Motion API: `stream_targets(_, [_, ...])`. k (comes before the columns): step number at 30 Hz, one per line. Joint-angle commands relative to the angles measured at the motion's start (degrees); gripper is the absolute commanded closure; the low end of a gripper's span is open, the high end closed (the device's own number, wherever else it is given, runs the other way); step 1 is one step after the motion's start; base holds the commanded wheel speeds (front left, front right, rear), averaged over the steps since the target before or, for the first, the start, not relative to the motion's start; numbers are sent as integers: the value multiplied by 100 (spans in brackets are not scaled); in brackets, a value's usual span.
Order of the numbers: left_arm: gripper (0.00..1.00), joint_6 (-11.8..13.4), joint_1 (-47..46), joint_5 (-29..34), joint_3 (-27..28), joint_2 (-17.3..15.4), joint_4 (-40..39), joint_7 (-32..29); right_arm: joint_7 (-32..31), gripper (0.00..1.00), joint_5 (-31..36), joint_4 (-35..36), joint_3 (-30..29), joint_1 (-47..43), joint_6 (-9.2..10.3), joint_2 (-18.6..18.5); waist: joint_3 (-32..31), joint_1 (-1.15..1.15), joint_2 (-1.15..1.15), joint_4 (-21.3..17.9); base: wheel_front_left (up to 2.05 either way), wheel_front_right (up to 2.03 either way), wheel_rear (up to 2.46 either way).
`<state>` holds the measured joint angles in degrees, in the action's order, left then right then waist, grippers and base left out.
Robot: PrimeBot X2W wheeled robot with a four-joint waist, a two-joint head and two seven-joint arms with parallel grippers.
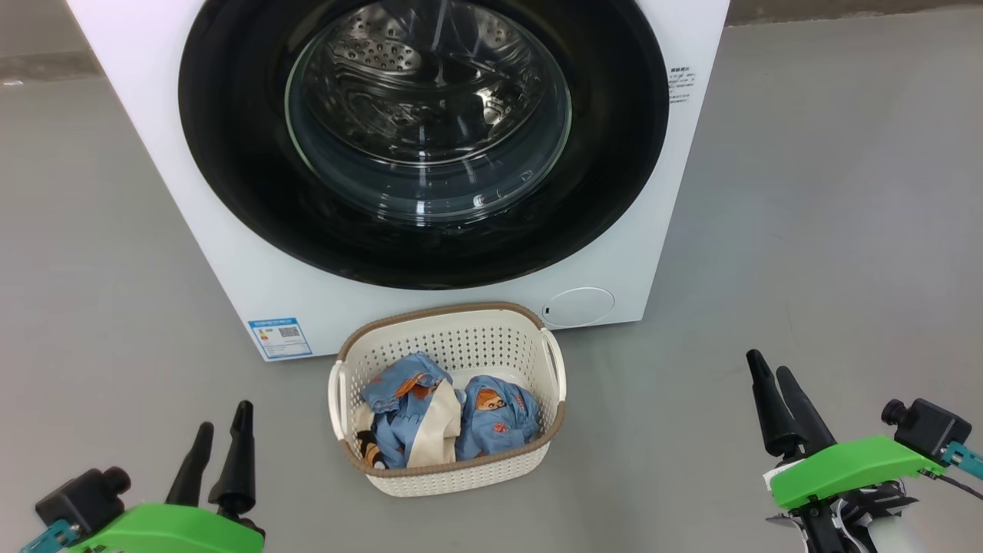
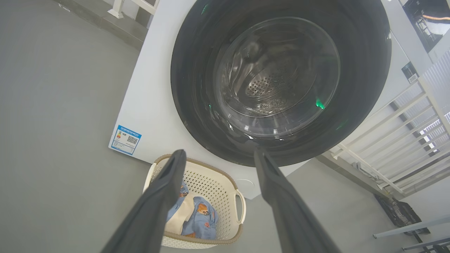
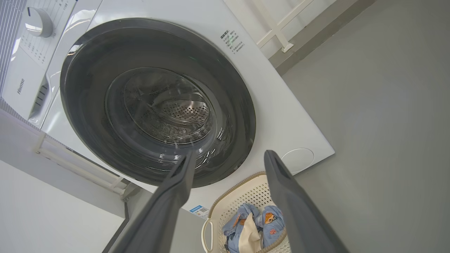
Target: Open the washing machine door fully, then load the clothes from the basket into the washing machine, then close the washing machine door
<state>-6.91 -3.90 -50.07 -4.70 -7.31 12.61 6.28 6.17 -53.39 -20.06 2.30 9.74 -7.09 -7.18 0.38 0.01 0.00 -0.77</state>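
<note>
Washing machine door (image 1: 230, 153) shut, 12 o'clock in head view. Basket (image 1: 453, 321) on floor (image 1: 806, 192) at 6 of washing machine (image 1: 261, 299), clothes (image 1: 491, 415) inside. Left gripper (image 1: 225, 416) at 7, right gripper (image 1: 769, 362) at 4, both spread, empty. Right wrist view adds control dial (image 3: 38, 21); left wrist, white railing (image 2: 433, 104).

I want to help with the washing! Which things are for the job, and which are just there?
For the job: washing machine, washing machine door, basket, clothes.
Just there: blue label, round white flap, white railing.
</note>
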Motion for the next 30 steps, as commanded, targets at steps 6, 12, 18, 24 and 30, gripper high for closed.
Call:
stream_targets(6, [0, -41, -345, 751, 50, -215, -159, 175, 114, 0, 635, 109, 158, 390, -27, -87, 7, -1, 0, -10, 0, 0, 0])
stream_targets(12, [0, -43, -385, 1296, -29, -285, -160, 277, 136, 0, 1107, 92, 202, 453, -29, -110, 6, -1, 0, -2, 0, 0, 0])
stream_targets(18, [0, -46, -400, 1877, -72, -346, -127, 394, 155, 0, 1785, 60, 286, 530, -31, -159, 20, -1, 0, 4, 0, 0, 0])
stream_targets(24, [0, -27, -424, 2254, -17, -337, 17, 479, 207, 0, 2281, 37, 318, 587, -33, -187, 19, -1, 0, 2, 0, 0, 0])
stream_targets(30, [0, 6, -485, 2794, 5, -355, 142, 580, 271, 0, 2875, -39, 241, 612, -34, -146, 1, -1, 0, 1, 0, 0, 0])
